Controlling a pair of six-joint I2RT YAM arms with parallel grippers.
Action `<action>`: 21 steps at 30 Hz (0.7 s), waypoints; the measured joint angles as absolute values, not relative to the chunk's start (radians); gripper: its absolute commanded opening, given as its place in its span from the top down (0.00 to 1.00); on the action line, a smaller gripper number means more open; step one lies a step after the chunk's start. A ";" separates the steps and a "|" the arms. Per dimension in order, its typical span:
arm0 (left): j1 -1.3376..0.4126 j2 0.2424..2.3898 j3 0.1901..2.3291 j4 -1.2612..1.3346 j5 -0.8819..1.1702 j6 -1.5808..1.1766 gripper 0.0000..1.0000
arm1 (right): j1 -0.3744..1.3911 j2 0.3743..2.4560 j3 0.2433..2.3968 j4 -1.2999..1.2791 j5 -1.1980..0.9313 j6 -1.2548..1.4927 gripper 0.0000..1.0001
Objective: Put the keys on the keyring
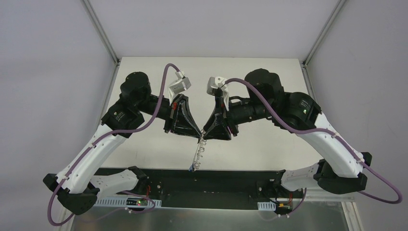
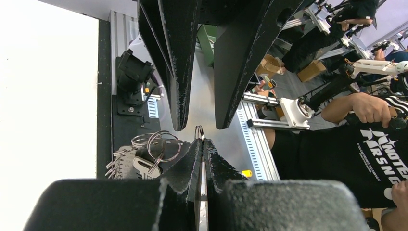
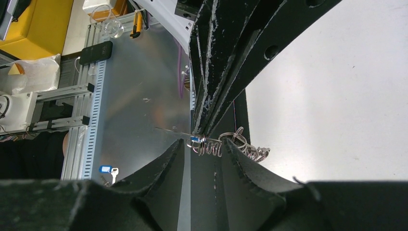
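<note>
Both grippers meet tip to tip above the table's front middle. My left gripper (image 1: 199, 134) (image 2: 202, 142) is shut on the keyring (image 2: 199, 131), a thin silvery loop seen edge-on, its top poking out past the fingertips. A string of small silvery rings (image 1: 199, 151) (image 3: 240, 144) hangs from it. Its low end shows a blue piece (image 1: 192, 167). A small blue key head (image 3: 194, 140) sits on the string. My right gripper (image 1: 208, 131) (image 3: 206, 147) is open, with its fingers either side of the string and not touching it. Its fingers (image 2: 179, 96) stand apart in the left wrist view.
A bunch of rings with a silvery key blade (image 2: 144, 161) hangs left of my left fingers. A blue-tagged key (image 3: 107, 170) lies on the metal sheet (image 3: 139, 96) beyond the black rail (image 1: 211, 180). The white table (image 1: 159, 154) spreads under both arms.
</note>
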State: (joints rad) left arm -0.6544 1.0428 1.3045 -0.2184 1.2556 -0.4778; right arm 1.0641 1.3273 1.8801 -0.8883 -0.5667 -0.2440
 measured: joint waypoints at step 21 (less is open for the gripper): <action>-0.654 1.048 1.307 -0.234 1.246 -0.455 1.00 | 1.064 1.358 1.891 -0.943 -0.599 -0.247 0.90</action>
